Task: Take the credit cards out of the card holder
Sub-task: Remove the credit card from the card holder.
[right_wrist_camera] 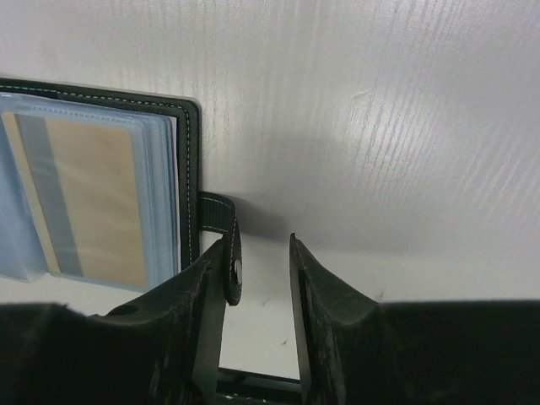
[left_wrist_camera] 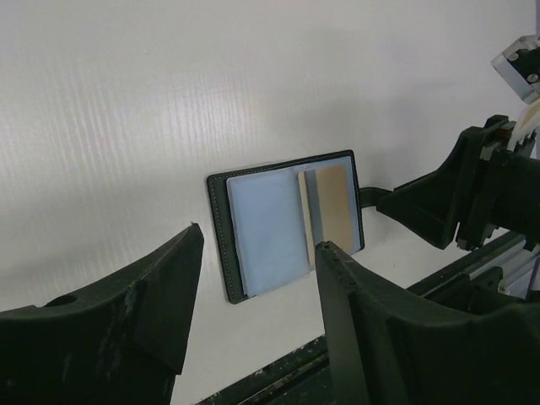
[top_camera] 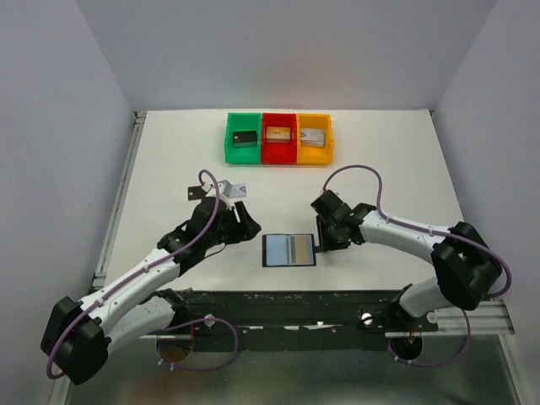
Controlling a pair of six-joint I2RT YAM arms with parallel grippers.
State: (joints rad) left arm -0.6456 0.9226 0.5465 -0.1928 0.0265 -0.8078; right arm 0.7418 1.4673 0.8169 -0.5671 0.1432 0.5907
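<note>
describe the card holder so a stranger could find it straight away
On the white table, look near its near edge, away from the green, red and yellow plastic bins. The flat black wallet lies open there, alone in showing blue-grey sleeves.

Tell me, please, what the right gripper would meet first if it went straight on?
Most likely the snap strap of the card holder, which lies between the open jaws of the right gripper; depth is unclear.

The black card holder [top_camera: 274, 251] lies open flat, a tan credit card [left_wrist_camera: 332, 207] in its clear sleeve.
</note>
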